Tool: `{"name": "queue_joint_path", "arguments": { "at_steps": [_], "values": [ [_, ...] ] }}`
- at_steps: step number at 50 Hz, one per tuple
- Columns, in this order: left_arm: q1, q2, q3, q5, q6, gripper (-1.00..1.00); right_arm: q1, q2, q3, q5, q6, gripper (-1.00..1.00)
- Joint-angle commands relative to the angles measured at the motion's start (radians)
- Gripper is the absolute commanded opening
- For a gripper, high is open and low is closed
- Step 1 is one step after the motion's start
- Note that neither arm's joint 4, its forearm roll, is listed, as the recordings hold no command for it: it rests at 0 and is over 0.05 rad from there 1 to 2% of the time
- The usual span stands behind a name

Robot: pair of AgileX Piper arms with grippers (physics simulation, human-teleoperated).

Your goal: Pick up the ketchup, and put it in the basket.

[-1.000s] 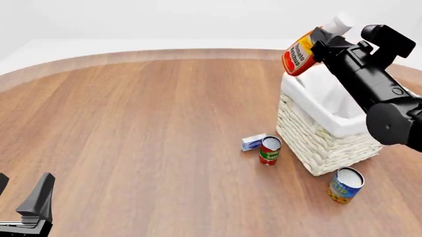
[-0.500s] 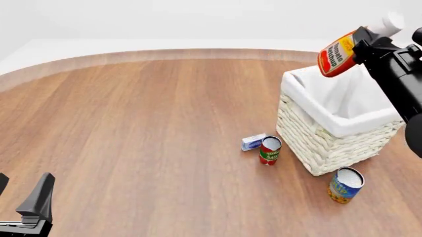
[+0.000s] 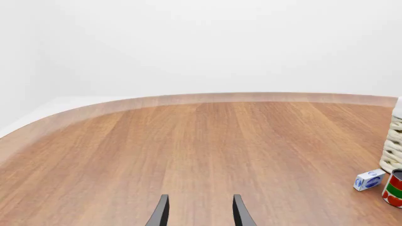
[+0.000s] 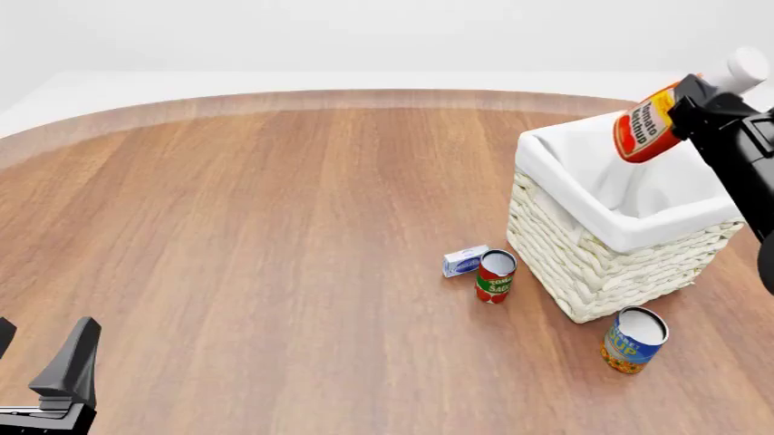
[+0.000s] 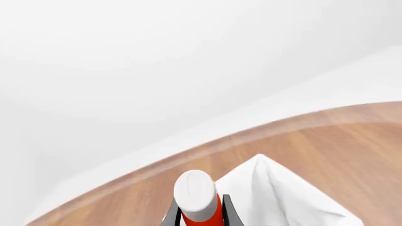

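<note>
The right gripper (image 4: 691, 100) is clamped on the ketchup (image 4: 644, 122), holding it up in the air above the open top of the basket (image 4: 611, 254), over its far right part. The bottle hangs tilted, its white cap pointing up and to the right, its rounded base down and to the left toward the basket's inside. It is red-orange, with a yellow-white label carrying dark lettering along its side. In the right wrist view the ketchup (image 5: 199, 200) shows mostly as its white cap, end-on, with a strip of red body below, pinched between the two dark fingers (image 5: 229, 212); the white cloth of the basket (image 5: 283, 197) lies just beyond it.

The basket itself is a big square of cream wicker with white cloth folded over its rim, standing on the wooden table (image 4: 266, 254) at the right. Just in front of its near left corner stands a red-and-green can (image 4: 495, 276), with a small white-and-blue box (image 4: 465, 261) touching or almost touching it. A blue-and-yellow can (image 4: 633, 340) stands near the basket's front corner.

The left gripper (image 4: 43, 376) sits low at the near left edge, well apart from everything; in its own view the left gripper (image 3: 199, 214) has its jaws spread with nothing between them.
</note>
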State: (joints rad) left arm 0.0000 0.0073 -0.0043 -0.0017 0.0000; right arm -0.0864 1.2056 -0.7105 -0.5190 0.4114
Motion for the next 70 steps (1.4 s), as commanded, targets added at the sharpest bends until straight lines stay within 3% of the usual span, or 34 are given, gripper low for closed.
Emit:
{"name": "queue_joint_path", "arguments": {
  "at_steps": [1, 15, 50, 70],
  "values": [
    [0.000, 0.000, 0.000, 0.000, 0.000, 1.00, -0.030, 0.011, 0.006, -0.007, 0.004, -1.00],
    [0.000, 0.000, 0.000, 0.000, 0.000, 1.00, -0.028, 0.045, -0.026, 0.029, -0.029, -1.00],
    [0.000, 0.000, 0.000, 0.000, 0.000, 1.00, -0.033, 0.108, -0.060, 0.055, -0.050, -1.00],
    [0.000, 0.000, 0.000, 0.000, 0.000, 1.00, -0.038, 0.142, -0.093, 0.103, -0.110, -1.00]
  ]
}}
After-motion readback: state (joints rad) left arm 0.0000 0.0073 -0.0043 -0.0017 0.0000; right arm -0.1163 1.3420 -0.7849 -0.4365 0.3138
